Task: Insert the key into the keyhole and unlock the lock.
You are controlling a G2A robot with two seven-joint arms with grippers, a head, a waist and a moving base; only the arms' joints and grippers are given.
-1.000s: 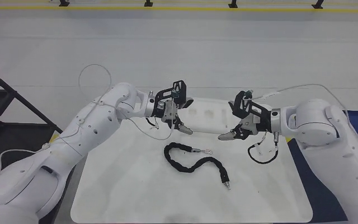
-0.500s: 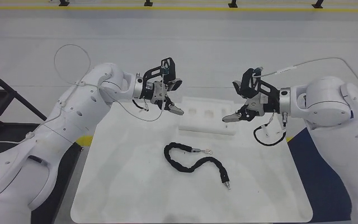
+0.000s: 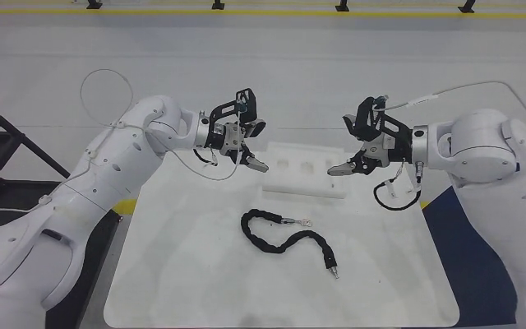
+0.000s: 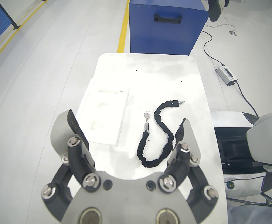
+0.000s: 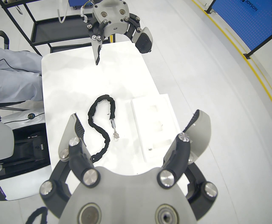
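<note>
Key (image 4: pixel 146 115) at lock (image 4: pixel 142 146) end — axis crosswise, nearer me than left gripper (image 4: pixel 127 116) and right gripper (image 5: pixel 135 114), both spread, empty; right looks closer.

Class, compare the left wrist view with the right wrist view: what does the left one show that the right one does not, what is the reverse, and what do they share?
Left wrist view alone: a blue cabinet with a black handle beyond the table, and a power adapter on the floor. Right wrist view alone: a black rack. Both: a blue board, the chain lock, the key at its cylinder end, the white foam tray and the left gripper, jaws open.
</note>
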